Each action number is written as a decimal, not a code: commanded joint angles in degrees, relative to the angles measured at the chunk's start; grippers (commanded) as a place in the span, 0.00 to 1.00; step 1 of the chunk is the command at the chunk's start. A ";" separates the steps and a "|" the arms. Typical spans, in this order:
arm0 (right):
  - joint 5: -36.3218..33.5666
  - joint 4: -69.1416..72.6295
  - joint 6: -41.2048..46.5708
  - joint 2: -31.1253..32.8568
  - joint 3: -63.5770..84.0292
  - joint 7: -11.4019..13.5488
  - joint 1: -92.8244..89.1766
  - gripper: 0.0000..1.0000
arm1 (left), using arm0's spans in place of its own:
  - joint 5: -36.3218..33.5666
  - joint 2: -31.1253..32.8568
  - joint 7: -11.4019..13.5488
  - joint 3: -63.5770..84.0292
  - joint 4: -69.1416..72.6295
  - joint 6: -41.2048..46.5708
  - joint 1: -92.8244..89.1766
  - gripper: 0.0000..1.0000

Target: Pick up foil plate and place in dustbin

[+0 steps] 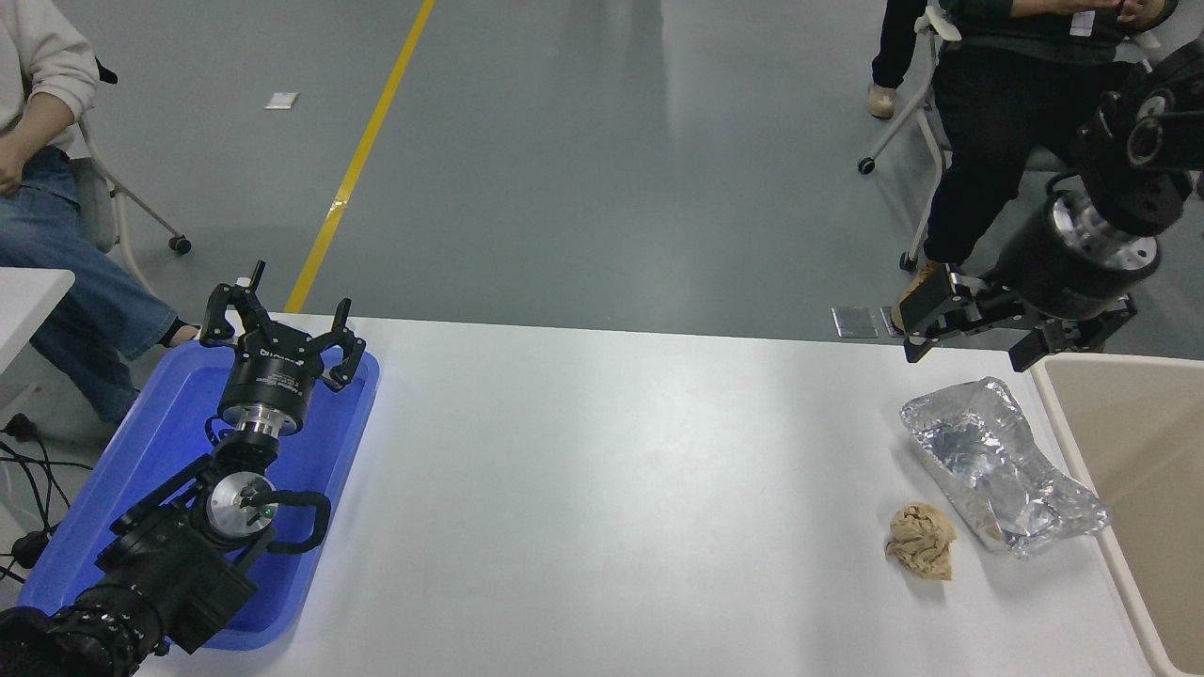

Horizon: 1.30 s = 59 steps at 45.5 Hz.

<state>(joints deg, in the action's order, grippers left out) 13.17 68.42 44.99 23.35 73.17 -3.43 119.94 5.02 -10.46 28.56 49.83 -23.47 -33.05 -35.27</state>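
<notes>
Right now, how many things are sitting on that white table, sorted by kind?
Foil plate: 1
Crumpled paper ball: 1
Blue tray: 1
Total: 3. The beige dustbin at the right edge may stand beside the table rather than on it.

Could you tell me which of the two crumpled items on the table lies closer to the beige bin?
The foil plate, the shiny silver oblong one. Its near end reaches the dustbin rim, while the small tan paper ball sits further left.
</notes>
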 commanded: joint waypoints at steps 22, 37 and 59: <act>6.95 -15.51 -15.01 0.82 0.31 -0.44 -17.80 1.00 | -0.01 0.00 0.00 0.00 0.00 0.00 0.03 1.00; 19.17 -17.01 -26.00 0.82 -1.63 -0.52 -25.10 1.00 | -0.01 0.00 0.00 0.00 0.00 0.00 0.03 1.00; 20.75 -26.15 -35.05 0.82 -1.63 -0.96 -40.04 1.00 | -0.01 0.00 0.00 0.00 0.00 0.00 0.03 1.00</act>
<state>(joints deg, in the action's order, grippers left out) 31.82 45.50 16.17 24.17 71.58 -4.11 87.66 5.04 -10.46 28.57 49.83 -23.47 -33.05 -35.26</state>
